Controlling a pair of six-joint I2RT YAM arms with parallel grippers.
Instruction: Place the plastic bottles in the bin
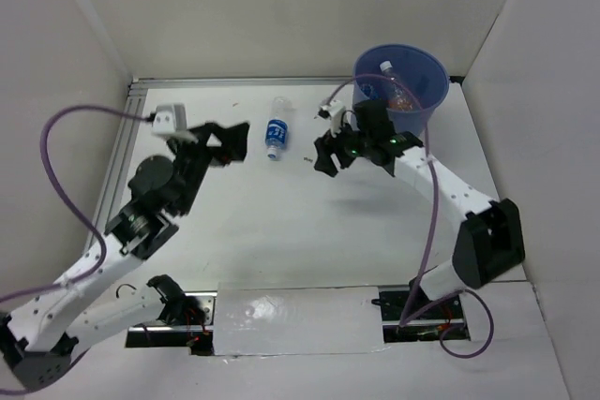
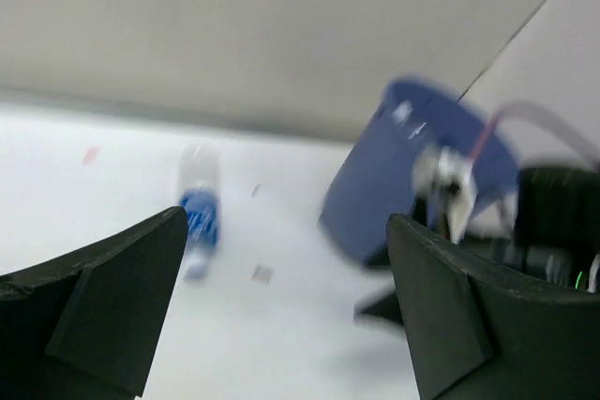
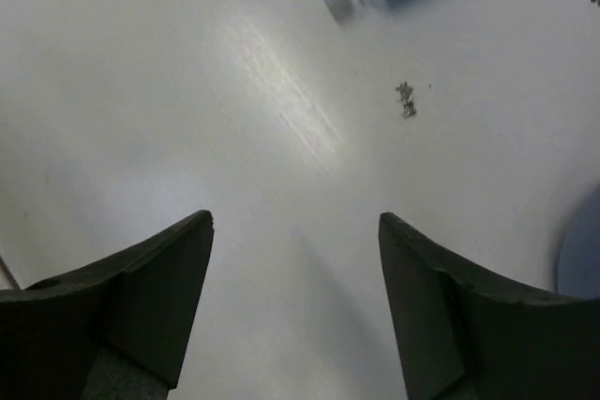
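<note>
Left gripper [image 1: 241,142] and right gripper [image 1: 322,152] both spread, empty. Last bottle [image 1: 275,138] lies between us. Bin [image 1: 433,100] far right, holding others. My right looks aimed at it.

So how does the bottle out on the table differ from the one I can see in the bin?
Place: the blue-labelled bottle lies on the table; the orange-tinted bottle is inside the bin. Colour: one has a blue band, the other shows orange. Pose: the table one lies flat on its side; the binned one's tilt is unclear. Both are small with white caps.
</note>
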